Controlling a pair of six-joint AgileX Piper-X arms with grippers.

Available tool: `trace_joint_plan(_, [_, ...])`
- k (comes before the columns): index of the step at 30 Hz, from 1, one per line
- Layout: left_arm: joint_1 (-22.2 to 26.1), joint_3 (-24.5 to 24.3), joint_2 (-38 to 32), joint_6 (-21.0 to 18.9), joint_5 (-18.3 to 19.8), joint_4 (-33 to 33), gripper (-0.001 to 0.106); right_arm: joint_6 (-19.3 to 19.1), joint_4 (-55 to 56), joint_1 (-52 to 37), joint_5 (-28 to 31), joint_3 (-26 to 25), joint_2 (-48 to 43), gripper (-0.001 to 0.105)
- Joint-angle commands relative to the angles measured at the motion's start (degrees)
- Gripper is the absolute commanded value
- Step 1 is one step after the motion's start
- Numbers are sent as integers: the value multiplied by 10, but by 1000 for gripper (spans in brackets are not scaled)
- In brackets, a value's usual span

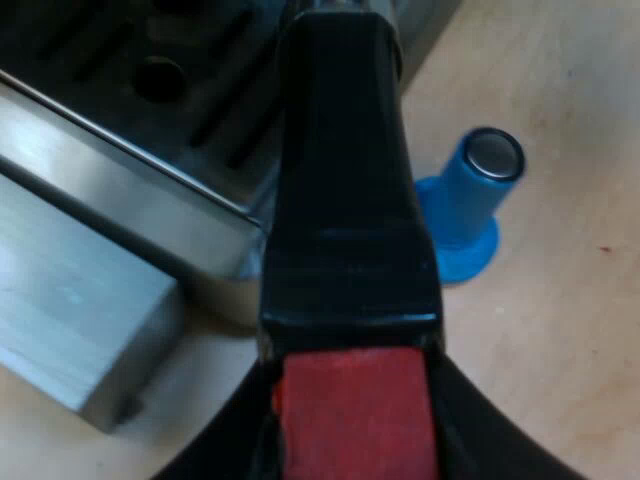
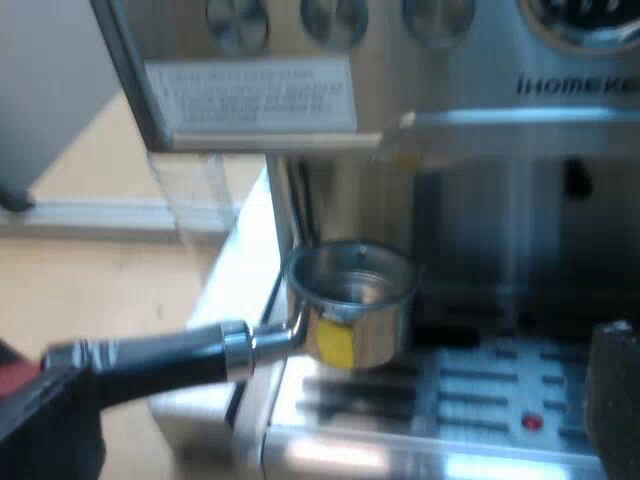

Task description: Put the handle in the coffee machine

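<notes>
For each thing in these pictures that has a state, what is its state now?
espresso machine: no holder locked into its front yet.
holder: loose, held about level at the machine's front, above the drip tray; basket looks empty.
left gripper: shut on the holder's handle, by its red end.
tamper: free, standing on the table, silver end up.

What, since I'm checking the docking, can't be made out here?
Left wrist view: the holder's handle, in my left hand, hides part of the blue tamper's base and of the drip tray.
Right wrist view: the espresso machine's label is too blurred to read; its dials are cut by the edge; the recess behind the holder is dark.
</notes>
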Motion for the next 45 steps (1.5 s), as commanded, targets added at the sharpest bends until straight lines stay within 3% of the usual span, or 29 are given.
trace_joint_plan(1, [0,-14,4,16,48,-11,0,-21,-34,-2,22,1,13,105])
trace_joint_plan(12, [-3,-35,36,28,83,-15,0,-39,-88,-4,22,5,41,105])
trace_joint_plan(14, [-3,-35,40,71,89,-23,0,-39,-88,-4,22,5,41,105])
trace_joint_plan(17, [-3,-35,44,94,91,-40,0,-39,-88,-4,22,5,41,105])
trace_joint_plan(27, [-35,-35,61,93,103,-70,0,-39,-88,-4,22,5,41,105])
trace_joint_plan(32, [-36,-35,62,72,102,-100,0,-39,-88,-4,22,5,41,105])
trace_joint_plan(34, [-36,-35,69,10,102,-149,0,-39,-88,-4,22,5,41,105])
trace_joint_plan(45, [-36,-36,72,-14,109,-188,0,-39,-88,-4,22,5,41,105])
